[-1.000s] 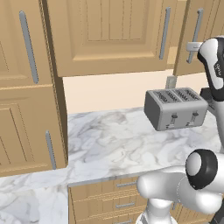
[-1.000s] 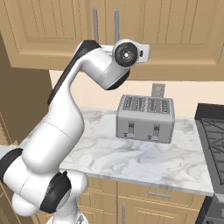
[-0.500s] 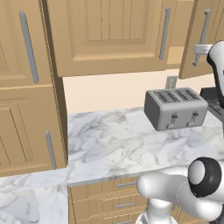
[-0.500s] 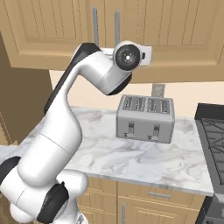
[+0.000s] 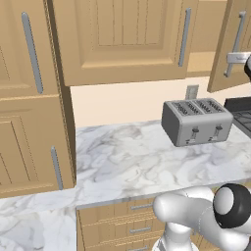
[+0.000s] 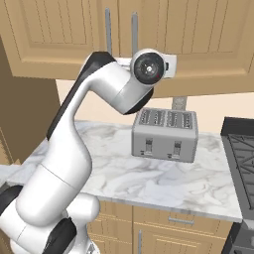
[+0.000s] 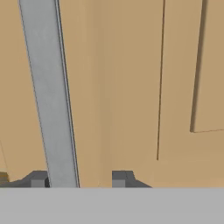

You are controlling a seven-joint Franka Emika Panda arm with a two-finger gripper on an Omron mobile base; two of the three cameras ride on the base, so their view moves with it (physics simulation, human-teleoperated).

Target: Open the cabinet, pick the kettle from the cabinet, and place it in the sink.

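- Up at the right-hand wall cabinet [image 5: 226, 19], the door has swung further off its frame over the last second. In the left base view it now stands angled out towards you, well above the toaster [image 5: 196, 120] on the bench [image 5: 122, 162].
- Your arm has swung right along with it, while the toaster and bench sit exactly where they were. So the base has not driven, and the shift is the door's and the arm's alone.
- The hand [image 7: 78, 179] has its fingers spread either side of the door's grey bar handle [image 7: 48, 96]. The bar runs close against one fingertip [image 7: 38, 178] and leaves a clear gap to the other, so this is a hook on the bar rather than a pinch. That opening has not changed during the pull.
- For the task, I judge you are midway through the first step — the door is partly open, probably not yet wide enough for the arm to reach past.
- Part of the cabinet's inside is still hidden behind the door panel from these angles, so you cannot yet tell where the kettle sits.
- Next you would keep drawing the door along its arc — pull straight and the bar may slip out of the loose hook.
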